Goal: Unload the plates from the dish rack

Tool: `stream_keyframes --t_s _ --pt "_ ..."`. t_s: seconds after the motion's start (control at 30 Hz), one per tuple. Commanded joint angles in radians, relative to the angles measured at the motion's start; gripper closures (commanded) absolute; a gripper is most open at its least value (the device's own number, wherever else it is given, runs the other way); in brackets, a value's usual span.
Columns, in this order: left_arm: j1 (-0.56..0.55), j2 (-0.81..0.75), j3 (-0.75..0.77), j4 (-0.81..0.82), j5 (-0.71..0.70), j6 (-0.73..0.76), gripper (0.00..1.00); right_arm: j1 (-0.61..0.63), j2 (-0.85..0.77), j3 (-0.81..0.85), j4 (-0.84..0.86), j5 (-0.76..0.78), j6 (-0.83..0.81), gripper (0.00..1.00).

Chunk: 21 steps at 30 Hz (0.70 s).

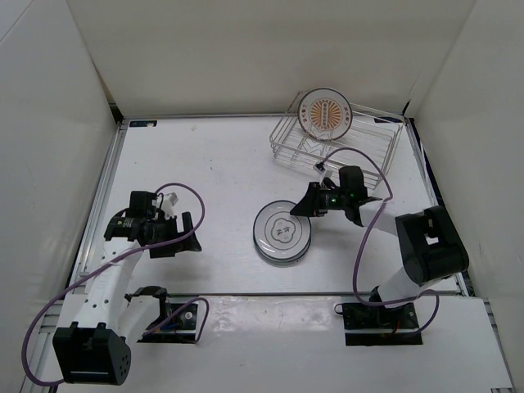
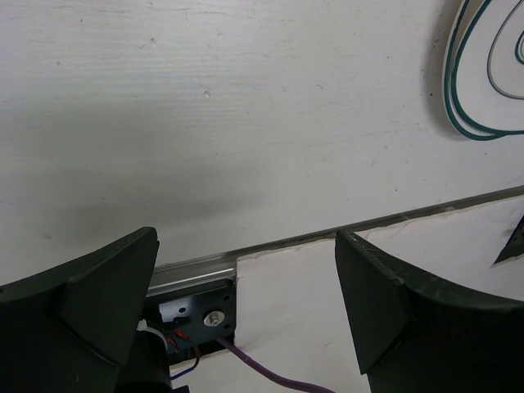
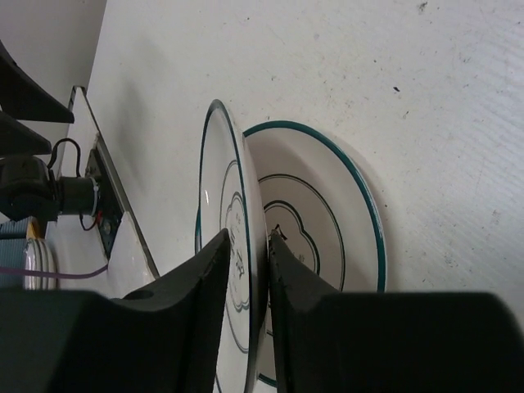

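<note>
Silver thin-wire dish rack (image 1: 368,141) sits at the far right of the table (image 1: 205,164). An orange-rimmed plate (image 1: 325,112) stands upright at its left end, patterned face toward the top camera. Nearer the arms, apart from the rack, a white plate (image 3: 327,205) with teal rings and a centre mark lies flat. A second white plate (image 3: 232,176), same pattern, is tilted over it, its rim pinched by the right gripper (image 3: 250,246).
</note>
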<state>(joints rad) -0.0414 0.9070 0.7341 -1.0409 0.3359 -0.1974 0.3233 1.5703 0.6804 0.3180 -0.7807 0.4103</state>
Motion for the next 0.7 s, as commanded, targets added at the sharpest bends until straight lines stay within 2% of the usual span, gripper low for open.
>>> stream_keyframes --t_s 0.0,0.13,0.2,0.23,0.27,0.3,0.37,0.47,0.6,0.67 --pt "-0.003 -0.007 0.013 -0.004 -0.018 0.013 0.0 0.007 0.02 0.051 -0.008 -0.011 -0.034 0.69" --pt "-0.003 -0.003 0.014 -0.002 -0.023 0.013 0.0 0.006 0.014 0.077 -0.079 0.008 -0.068 0.52" --pt "-0.003 -0.006 0.013 -0.004 -0.024 0.015 0.0 0.007 0.004 0.087 -0.143 0.017 -0.112 0.48" --pt "-0.002 -0.01 0.011 -0.005 -0.029 0.013 0.0 0.008 -0.006 0.091 -0.163 0.018 -0.123 0.38" --pt "-0.002 -0.007 0.011 -0.004 -0.028 0.013 0.0 0.007 -0.009 0.096 -0.25 0.021 -0.157 0.19" --pt "-0.002 -0.008 0.01 -0.005 -0.031 0.013 0.0 0.005 -0.036 0.122 -0.285 0.035 -0.212 0.1" --pt "-0.002 -0.008 0.011 -0.005 -0.035 0.015 0.0 0.013 -0.074 0.131 -0.408 0.076 -0.283 0.1" --pt "-0.002 -0.013 0.005 -0.002 -0.041 0.01 0.0 0.008 -0.105 0.143 -0.498 0.147 -0.376 0.1" --pt "-0.003 -0.022 0.005 -0.005 -0.041 0.012 0.0 0.01 -0.206 0.249 -0.724 0.312 -0.523 0.1" --pt "-0.002 -0.025 0.004 -0.004 -0.043 0.01 0.0 0.007 -0.285 0.268 -0.715 0.401 -0.589 0.1"
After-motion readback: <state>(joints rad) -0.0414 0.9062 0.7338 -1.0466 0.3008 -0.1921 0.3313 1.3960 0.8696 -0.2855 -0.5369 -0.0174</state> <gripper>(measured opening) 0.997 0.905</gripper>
